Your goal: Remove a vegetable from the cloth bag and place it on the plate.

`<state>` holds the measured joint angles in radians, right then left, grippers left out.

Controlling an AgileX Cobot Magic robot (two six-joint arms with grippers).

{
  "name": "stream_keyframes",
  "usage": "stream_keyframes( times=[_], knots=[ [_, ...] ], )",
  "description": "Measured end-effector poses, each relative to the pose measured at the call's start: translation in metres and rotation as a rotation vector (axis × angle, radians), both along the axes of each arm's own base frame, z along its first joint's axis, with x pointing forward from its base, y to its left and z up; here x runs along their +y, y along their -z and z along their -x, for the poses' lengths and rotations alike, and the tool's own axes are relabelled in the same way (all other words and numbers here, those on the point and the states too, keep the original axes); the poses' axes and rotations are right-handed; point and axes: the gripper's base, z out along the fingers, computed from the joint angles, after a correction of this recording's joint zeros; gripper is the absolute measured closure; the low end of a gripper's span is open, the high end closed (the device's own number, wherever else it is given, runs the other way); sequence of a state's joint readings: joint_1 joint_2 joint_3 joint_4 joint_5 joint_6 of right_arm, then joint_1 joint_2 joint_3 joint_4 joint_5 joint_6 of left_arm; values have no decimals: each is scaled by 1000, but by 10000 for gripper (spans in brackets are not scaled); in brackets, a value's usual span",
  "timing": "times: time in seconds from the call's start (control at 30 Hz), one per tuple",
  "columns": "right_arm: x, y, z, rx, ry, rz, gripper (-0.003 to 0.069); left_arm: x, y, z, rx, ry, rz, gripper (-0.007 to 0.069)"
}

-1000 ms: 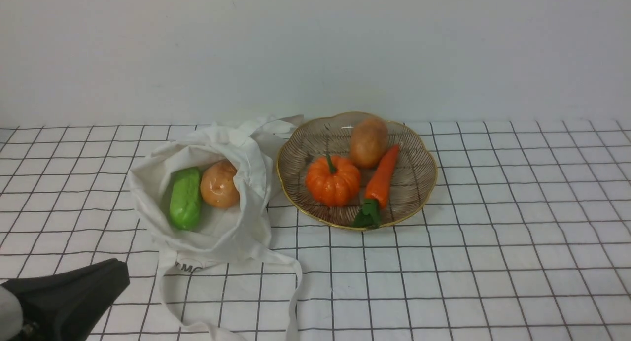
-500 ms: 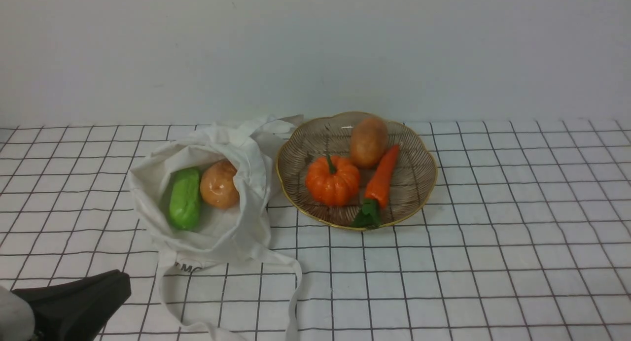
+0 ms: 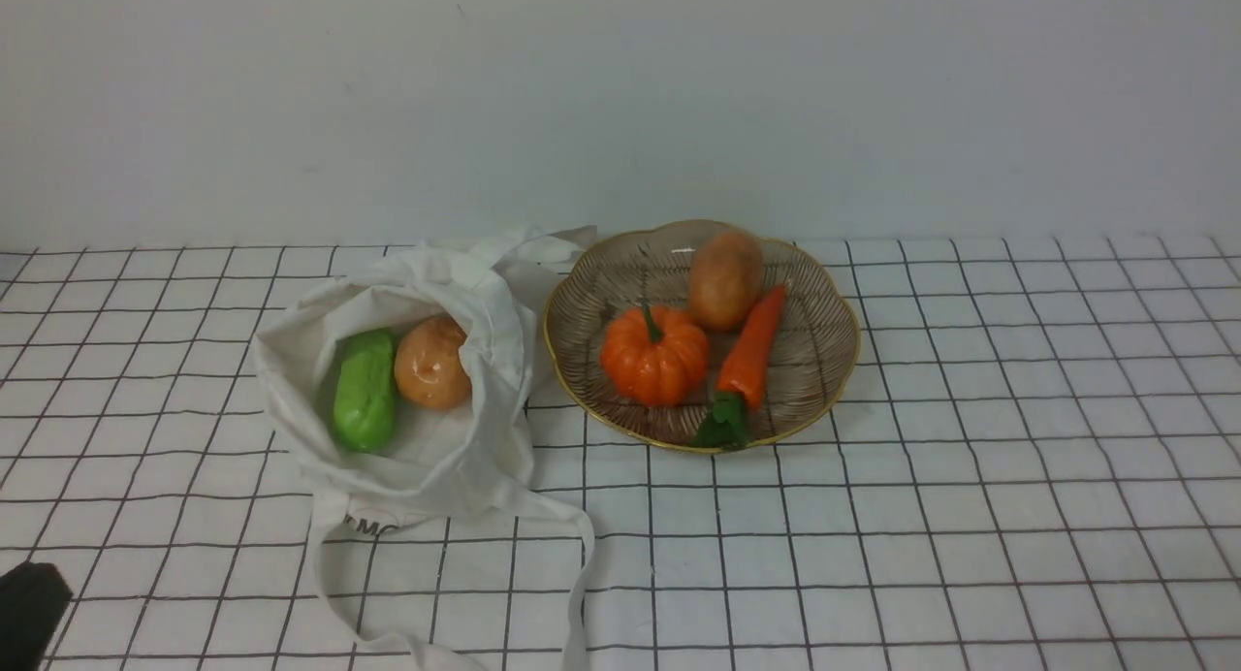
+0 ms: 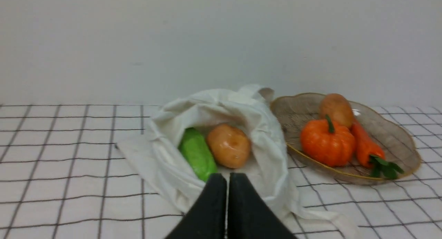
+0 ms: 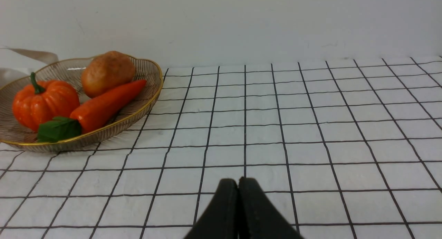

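Note:
The tan-brown potato (image 3: 725, 278) lies at the back of the ribbed glass plate (image 3: 819, 356), beside a small pumpkin (image 3: 654, 353) and a carrot (image 3: 751, 346). It also shows in the left wrist view (image 4: 336, 109) and the right wrist view (image 5: 107, 73). The off-white cloth bag (image 3: 436, 458) lies open left of the plate. My left gripper (image 4: 227, 175) is shut and empty, well above the table, near the bag's front side. Only its dark tip (image 3: 29, 608) shows in the front view's lower left corner. My right gripper (image 5: 238, 179) is shut and empty over bare cloth, right of the plate (image 5: 152, 97).
Inside the bag lie a green cucumber-like oblong (image 3: 365, 390) and a glossy orange-tan ball (image 3: 431, 363). The bag's strap (image 3: 582, 574) loops toward the table's front edge. A white checked tablecloth (image 3: 970, 458) covers the table, with a plain wall behind.
My left gripper has drawn back toward the lower left corner of the front view and is almost out of it. The bag, the plate and the vegetables have not moved.

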<state>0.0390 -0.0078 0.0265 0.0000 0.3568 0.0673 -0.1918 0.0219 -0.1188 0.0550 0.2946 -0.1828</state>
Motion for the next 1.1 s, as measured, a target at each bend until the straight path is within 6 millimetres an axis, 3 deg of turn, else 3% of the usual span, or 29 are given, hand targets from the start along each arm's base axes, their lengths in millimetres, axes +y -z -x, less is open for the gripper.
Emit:
stream_keyframes(
  times=[0.17, 0.27, 1.1],
  knots=[
    [0, 0, 0, 0, 0, 0, 674, 7, 37, -3, 80, -144, -10, 632],
    [0, 0, 0, 0, 0, 0, 674, 11, 49, -3, 133, -207, -11, 632],
    [0, 0, 0, 0, 0, 0, 674, 9, 55, -2, 195, -173, -49, 632]
  ],
)
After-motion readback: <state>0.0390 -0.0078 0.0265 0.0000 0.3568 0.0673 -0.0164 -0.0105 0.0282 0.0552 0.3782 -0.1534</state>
